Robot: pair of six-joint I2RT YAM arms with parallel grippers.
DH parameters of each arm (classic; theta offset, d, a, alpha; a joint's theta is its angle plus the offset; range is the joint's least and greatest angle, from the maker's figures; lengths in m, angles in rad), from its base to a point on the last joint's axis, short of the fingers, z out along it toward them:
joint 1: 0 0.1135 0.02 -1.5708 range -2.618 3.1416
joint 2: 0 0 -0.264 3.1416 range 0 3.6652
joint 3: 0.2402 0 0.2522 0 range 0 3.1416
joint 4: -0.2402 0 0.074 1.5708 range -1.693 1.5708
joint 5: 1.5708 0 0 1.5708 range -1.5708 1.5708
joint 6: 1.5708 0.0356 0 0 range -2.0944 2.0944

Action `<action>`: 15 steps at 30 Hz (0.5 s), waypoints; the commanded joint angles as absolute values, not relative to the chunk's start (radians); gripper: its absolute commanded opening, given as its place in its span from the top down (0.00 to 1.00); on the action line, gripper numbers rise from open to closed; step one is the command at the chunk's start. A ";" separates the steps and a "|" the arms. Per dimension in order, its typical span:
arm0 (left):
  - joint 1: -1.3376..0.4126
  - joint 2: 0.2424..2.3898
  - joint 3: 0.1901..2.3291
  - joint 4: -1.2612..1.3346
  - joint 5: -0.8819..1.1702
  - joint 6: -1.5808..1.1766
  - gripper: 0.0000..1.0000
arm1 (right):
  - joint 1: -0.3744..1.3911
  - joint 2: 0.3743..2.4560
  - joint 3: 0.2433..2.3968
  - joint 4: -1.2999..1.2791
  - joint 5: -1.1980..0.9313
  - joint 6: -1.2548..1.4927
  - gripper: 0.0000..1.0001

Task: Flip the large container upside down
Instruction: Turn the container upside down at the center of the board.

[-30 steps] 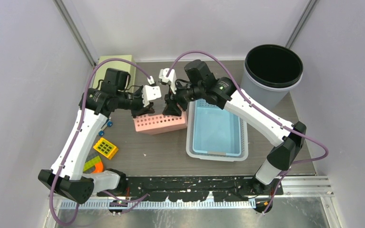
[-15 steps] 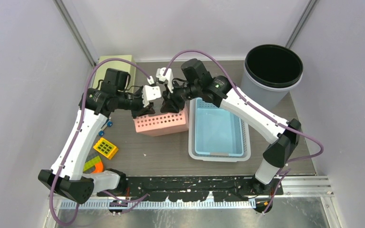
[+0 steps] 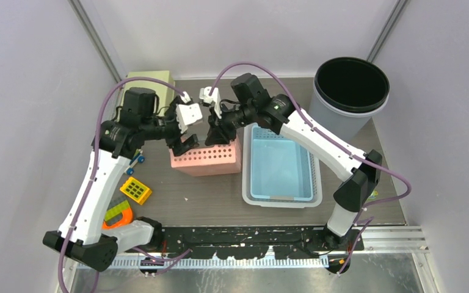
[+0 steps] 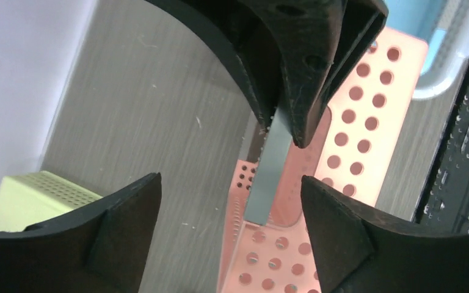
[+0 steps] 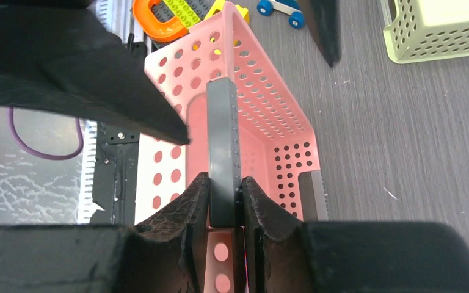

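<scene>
1. The pink container point(image 3: 206, 157) is lying tipped on its side mid-table, just beside the blue tray point(image 3: 279, 197). It is rectangular, thin perforated plastic with a grey rim point(image 5: 223, 122).
2. The right gripper point(image 5: 223, 183) is pinching that rim edge-on, jaws narrow.
3. The left gripper point(image 4: 229, 201) is hanging wide apart, gripping nothing.
4. Risk: a one-sided pinch on a slick, thin rim is likely to slip, with the container landing open side up or knocking the tray.
</scene>
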State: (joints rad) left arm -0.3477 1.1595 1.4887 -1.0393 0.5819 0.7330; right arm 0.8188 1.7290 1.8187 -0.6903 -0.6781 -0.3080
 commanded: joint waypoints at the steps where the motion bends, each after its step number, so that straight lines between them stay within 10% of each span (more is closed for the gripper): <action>1: -0.338 1.109 1.509 -0.865 0.496 0.607 0.02 | 0.787 1.730 1.873 -0.625 -0.743 -0.225 0.95; 15: -0.319 1.071 1.620 -0.706 0.144 0.387 0.00 | 0.652 1.827 1.855 -0.108 -0.921 0.467 0.99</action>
State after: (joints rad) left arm -0.3271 1.1053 1.5951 -0.7868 0.2829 0.4503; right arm 0.6777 1.8065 1.8233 -0.3927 -0.8471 0.1646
